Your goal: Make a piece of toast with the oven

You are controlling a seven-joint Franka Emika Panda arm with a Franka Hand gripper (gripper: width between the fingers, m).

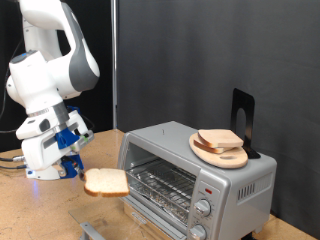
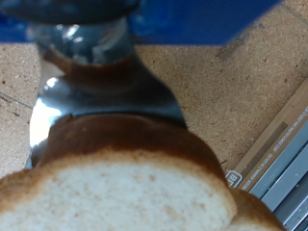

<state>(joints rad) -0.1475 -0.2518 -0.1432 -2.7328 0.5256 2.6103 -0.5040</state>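
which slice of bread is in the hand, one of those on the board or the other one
The piece of toast in front of the oven, held in the hand. The other two slices rest on the round board atop it.

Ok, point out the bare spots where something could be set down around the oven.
Bare tabletop lies below the gripper and its toast, left of the oven. The oven top's left part is free; its right is crowded by the round board carrying bread.

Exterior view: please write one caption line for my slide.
Gripper holds bread slice before the open toaster oven.
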